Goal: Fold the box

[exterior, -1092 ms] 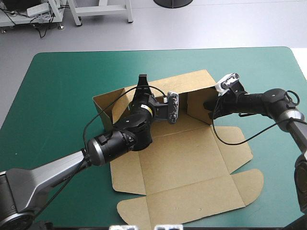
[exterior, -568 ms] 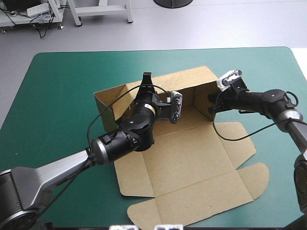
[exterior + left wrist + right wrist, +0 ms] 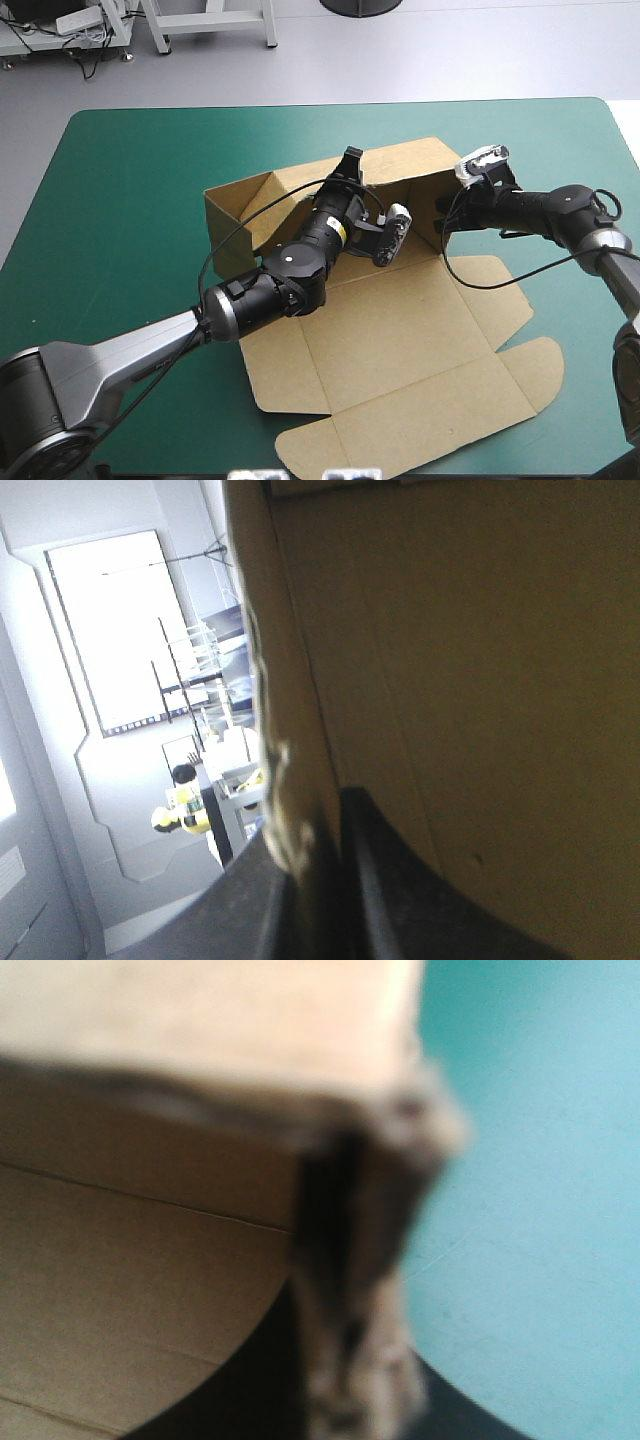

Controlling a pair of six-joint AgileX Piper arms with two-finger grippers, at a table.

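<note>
The brown box [image 3: 400, 330] lies mid-table with its back wall and two side walls raised, and its lid panel and flaps flat toward the near edge. My left gripper [image 3: 350, 163] is at the top edge of the back wall. In the left wrist view the board's edge [image 3: 285, 780] runs between the black fingers [image 3: 380, 880], and it is opening on the box. My right gripper [image 3: 443, 210] is at the right side wall. Its wrist view, blurred, shows the wall's edge [image 3: 345, 1210] pinched between the fingers, with the inner face [image 3: 130, 1240] to one side.
The teal-green cover [image 3: 120, 200] shows on all sides of the box, widest at the left and far right [image 3: 570, 150]. The lid's front flap [image 3: 400, 440] reaches close to the table's near edge.
My left gripper has slid to the right along the back wall's top edge. The box has shifted slightly right, and its walls stand a little more upright. The right gripper stays at the right wall.
</note>
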